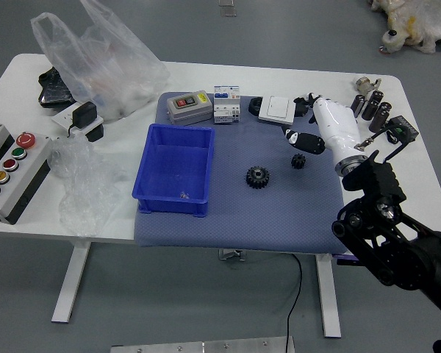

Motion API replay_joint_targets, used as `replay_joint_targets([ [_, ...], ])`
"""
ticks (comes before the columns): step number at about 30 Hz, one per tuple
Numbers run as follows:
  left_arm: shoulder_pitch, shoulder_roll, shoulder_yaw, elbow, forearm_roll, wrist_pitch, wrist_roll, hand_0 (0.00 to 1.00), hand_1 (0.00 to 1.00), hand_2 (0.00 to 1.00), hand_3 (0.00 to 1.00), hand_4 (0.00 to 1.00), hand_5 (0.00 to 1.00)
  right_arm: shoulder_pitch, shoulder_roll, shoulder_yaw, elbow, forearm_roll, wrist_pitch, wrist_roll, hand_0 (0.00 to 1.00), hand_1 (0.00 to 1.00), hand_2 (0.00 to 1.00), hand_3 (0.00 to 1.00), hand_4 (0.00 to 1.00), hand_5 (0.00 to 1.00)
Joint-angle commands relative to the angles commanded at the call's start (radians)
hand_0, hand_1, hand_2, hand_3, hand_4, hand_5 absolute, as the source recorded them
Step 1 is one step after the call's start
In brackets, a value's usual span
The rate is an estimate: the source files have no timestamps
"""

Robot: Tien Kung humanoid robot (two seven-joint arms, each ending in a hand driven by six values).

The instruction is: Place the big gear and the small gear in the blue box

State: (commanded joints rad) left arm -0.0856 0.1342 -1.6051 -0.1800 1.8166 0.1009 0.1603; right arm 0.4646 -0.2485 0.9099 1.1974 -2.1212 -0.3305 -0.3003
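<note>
- Big black toothed gear (257, 177) and small black toothed gear (298, 161) lie apart on the dark blue-grey mat (279, 220), both outside the open blue plastic box (142, 168).
- Robot's right hand (336, 126), white-backed, has its black fingers (306, 140) spread, pinching nothing, near the small gear.
- Closing off-centre could roll or flick that little gear away.
- The upper fingers sit beside a white square device (277, 109); a sideways sweep might shove it.
- Carried low toward the box, the small gear could strike the big one or catch the rim.
</note>
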Motion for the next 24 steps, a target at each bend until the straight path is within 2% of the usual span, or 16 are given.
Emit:
replay_joint_targets([
  [3, 0.002, -0.001, -0.001, 0.0, 0.0, 0.0, 0.001, 0.615, 0.458, 0.494, 0.63, 0.661, 0.334, 0.002, 0.0, -0.011, -0.011, -0.002, 0.006, -0.002, 0.302, 0.514, 0.753, 0.745, 0.756, 0.324],
  [6, 0.005, -0.003, -0.004, 0.0, 0.003, 0.0, 0.004, 0.615, 0.458, 0.494, 0.629, 0.661, 0.334, 0.002, 0.002, -0.025, -0.037, -0.001, -0.009, -0.001, 0.291, 0.494, 0.741, 0.734, 0.754, 0.328],
  [13, 0.006, -0.004, -0.004, 0.0, 0.002, 0.001, 0.005, 0.615, 0.458, 0.494, 0.63, 0.661, 0.334, 0.015, 0.02, -0.057, -0.145, 0.015, -0.05, 0.02, 0.289, 0.489, 0.736, 0.732, 0.756, 0.322],
  [24, 0.003, -0.004, 0.003, 0.0, -0.001, 0.0, 0.004, 0.615, 0.458, 0.495, 0.63, 0.662, 0.335, 0.081, 0.065, -0.133, -0.338, 0.059, -0.06, 0.057, 0.278, 0.475, 0.711, 0.724, 0.775, 0.305],
])
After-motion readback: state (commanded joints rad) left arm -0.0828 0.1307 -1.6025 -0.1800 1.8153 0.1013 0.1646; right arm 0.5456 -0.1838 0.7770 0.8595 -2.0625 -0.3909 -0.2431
